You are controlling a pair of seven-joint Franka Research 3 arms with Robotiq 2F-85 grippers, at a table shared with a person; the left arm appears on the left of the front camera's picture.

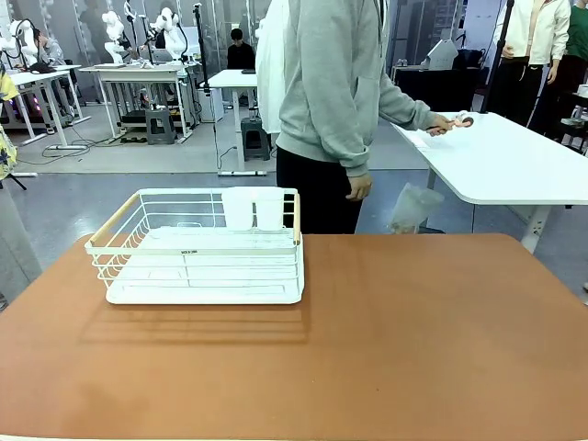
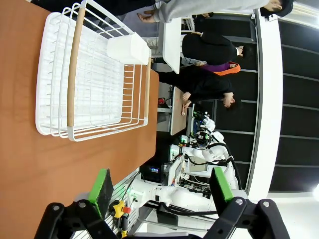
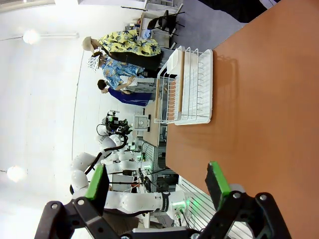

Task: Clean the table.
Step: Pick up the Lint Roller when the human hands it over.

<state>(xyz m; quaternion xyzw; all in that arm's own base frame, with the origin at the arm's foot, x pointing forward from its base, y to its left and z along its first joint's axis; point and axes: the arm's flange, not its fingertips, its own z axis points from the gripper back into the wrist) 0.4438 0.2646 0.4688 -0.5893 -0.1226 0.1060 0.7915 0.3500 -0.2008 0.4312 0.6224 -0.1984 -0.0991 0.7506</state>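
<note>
While the left tool (image 2: 160, 185) hangs with its fingers spread apart, a white dish rack (image 1: 202, 250) stands on the left of the reddish-brown bench (image 1: 423, 340), which spans the foreground. A person (image 1: 335, 92) stands behind it, and the right tool (image 3: 157, 180) also gapes.

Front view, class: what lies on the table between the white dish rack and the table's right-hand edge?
Nothing: in the front view that stretch of the table beside the dish rack is bare reddish-brown top.
</note>
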